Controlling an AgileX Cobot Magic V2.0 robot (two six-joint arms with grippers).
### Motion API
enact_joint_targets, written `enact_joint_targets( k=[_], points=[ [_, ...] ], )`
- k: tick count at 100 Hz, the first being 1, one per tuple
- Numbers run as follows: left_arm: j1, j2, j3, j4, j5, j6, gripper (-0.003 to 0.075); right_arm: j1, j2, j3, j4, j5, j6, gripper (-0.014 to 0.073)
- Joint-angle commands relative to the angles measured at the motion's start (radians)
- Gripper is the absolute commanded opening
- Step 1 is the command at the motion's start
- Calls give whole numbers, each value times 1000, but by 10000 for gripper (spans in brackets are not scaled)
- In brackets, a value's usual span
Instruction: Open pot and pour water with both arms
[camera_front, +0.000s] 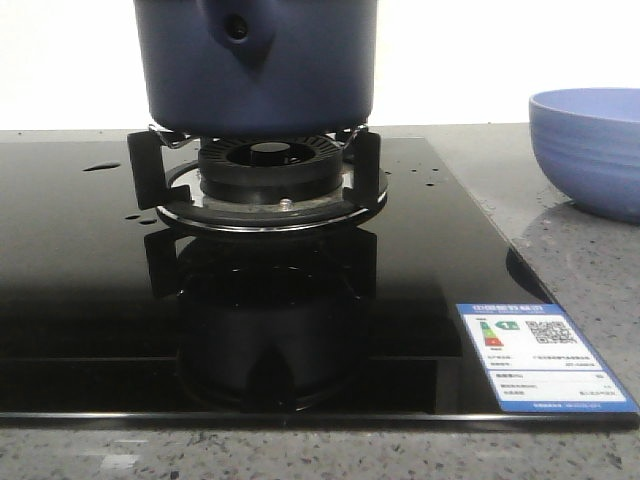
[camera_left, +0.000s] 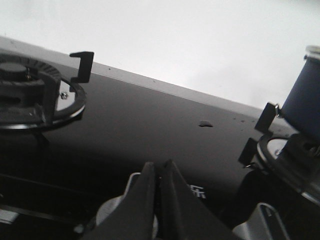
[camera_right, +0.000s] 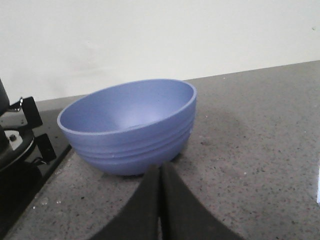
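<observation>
The dark navy pot (camera_front: 255, 65) stands on the burner's black supports (camera_front: 145, 165) at the top middle of the front view; its handle mount with a round hole faces me. Its top is cut off, so any lid is out of view. The pot's side also shows in the left wrist view (camera_left: 305, 100). Small water drops (camera_front: 100, 167) lie on the black glass cooktop (camera_front: 90, 300); one drop shows in the left wrist view (camera_left: 205, 123). My left gripper (camera_left: 159, 167) is shut and empty over the cooktop. My right gripper (camera_right: 161, 170) is shut and empty, just short of the periwinkle bowl (camera_right: 130, 125).
The periwinkle ribbed bowl (camera_front: 590, 150) sits on the grey speckled counter (camera_front: 580, 250) right of the cooktop. A second burner (camera_left: 30, 90) lies left of the pot. An energy label (camera_front: 540, 365) is stuck at the cooktop's front right corner. A white wall runs behind.
</observation>
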Motion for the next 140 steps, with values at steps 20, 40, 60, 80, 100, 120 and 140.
enact_joint_targets(
  k=[20,40,60,80,100,120,140],
  points=[
    [-1,-25,30,-366,-146,-6,-19,-6,-17,24,345,-110,-4,-66],
    [-1,-25,-49,-347,-118,1,-19,-6,-17,-62,382,-24,-6,-43],
    [-1,79,-315,-105,154,111,-20,-6,92,-259,226,195,-47,-43],
    [-1,265,-536,-117,287,213,-19,-6,347,-496,79,409,-46,-44],
    [-121,370,-639,-139,294,241,-18,-6,550,-668,56,539,-65,-46],
    [-251,447,-675,-160,276,241,52,13,599,-715,151,531,-201,-18],
    [-392,539,-675,-185,191,264,452,19,599,-718,174,526,-227,350]
  ],
)
